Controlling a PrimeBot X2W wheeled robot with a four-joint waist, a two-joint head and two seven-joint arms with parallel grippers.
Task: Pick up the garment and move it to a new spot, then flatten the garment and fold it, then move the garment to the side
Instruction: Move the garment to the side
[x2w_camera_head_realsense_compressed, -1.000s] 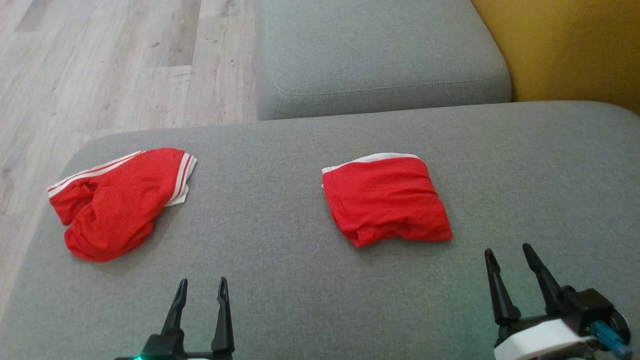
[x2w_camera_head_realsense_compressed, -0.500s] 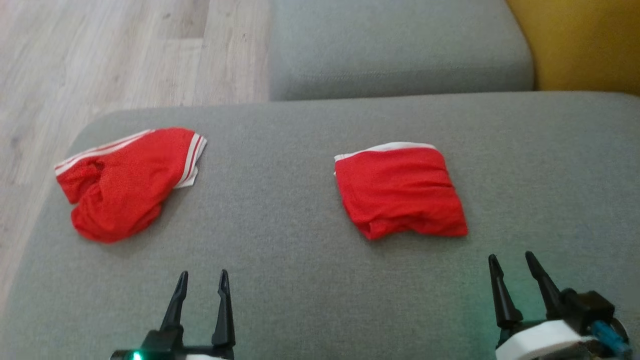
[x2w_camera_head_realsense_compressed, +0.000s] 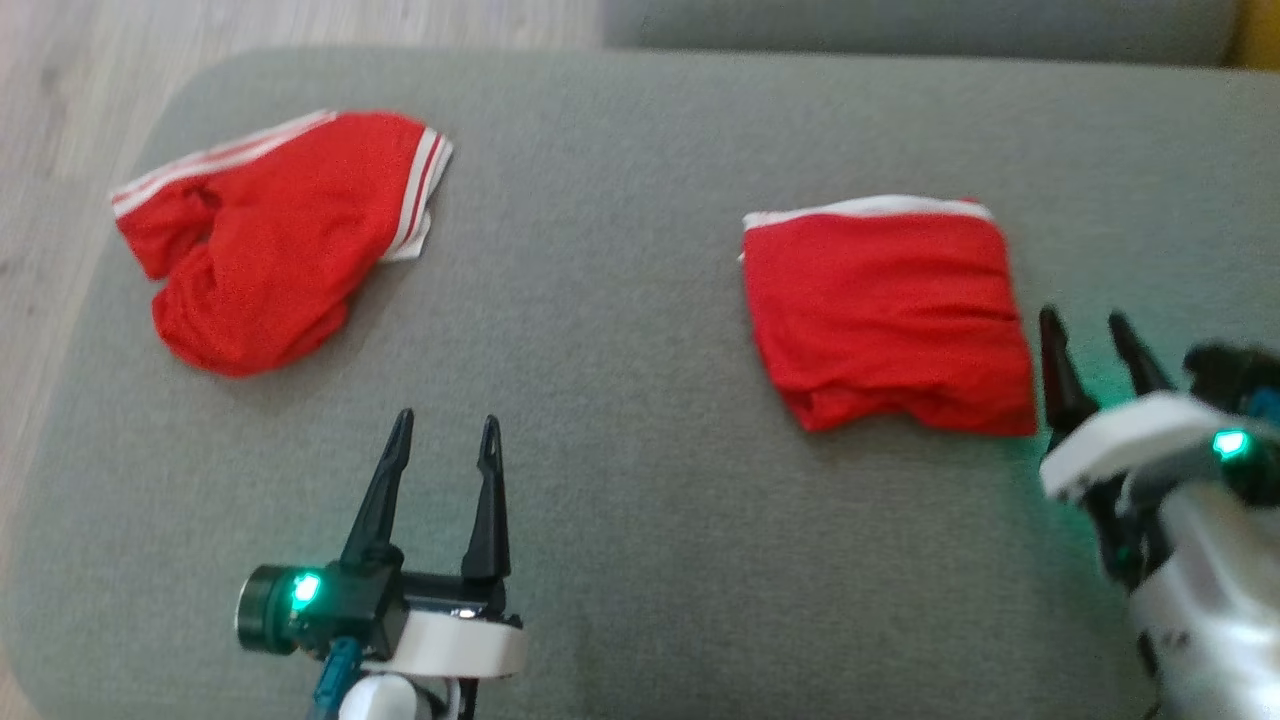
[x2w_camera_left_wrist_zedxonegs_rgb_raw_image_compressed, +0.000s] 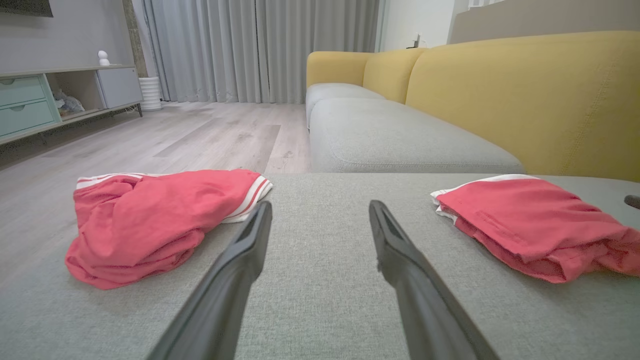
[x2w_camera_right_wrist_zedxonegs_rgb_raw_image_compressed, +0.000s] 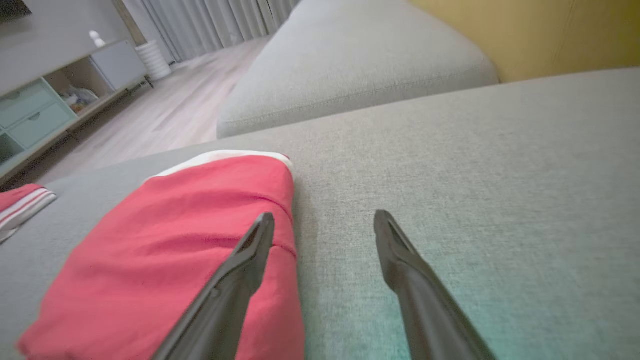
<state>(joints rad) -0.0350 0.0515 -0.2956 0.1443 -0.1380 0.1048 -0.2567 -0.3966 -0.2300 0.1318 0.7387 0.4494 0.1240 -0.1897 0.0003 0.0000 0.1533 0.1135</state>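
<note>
1. Left wrist view adds the room: curtains (x2w_camera_left_wrist_zedxonegs_rgb_raw_image_compressed: 250, 50), cabinet (x2w_camera_left_wrist_zedxonegs_rgb_raw_image_compressed: 30, 100), yellow sofa back (x2w_camera_left_wrist_zedxonegs_rgb_raw_image_compressed: 525, 100).
2. Surface: grey woven cushion (x2w_camera_head_realsense_compressed: 620, 350) beside pale plank floor (x2w_camera_left_wrist_zedxonegs_rgb_raw_image_compressed: 200, 135).
3. Red crumpled shorts (x2w_camera_head_realsense_compressed: 270, 235) (white-striped) lie left; folded shorts (x2w_camera_head_realsense_compressed: 885, 310) lie right, just beside right claw (x2w_camera_head_realsense_compressed: 1081, 318).
4. Both claws released, empty; left claw (x2w_camera_head_realsense_compressed: 446, 420) over bare cushion.

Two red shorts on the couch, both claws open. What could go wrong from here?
The open right gripper is close beside the folded garment; a stray brush could undo its folds. The crumpled garment lies near the edge of the cushion, by the floor; a clumsy grab by the left gripper might push it off.
</note>
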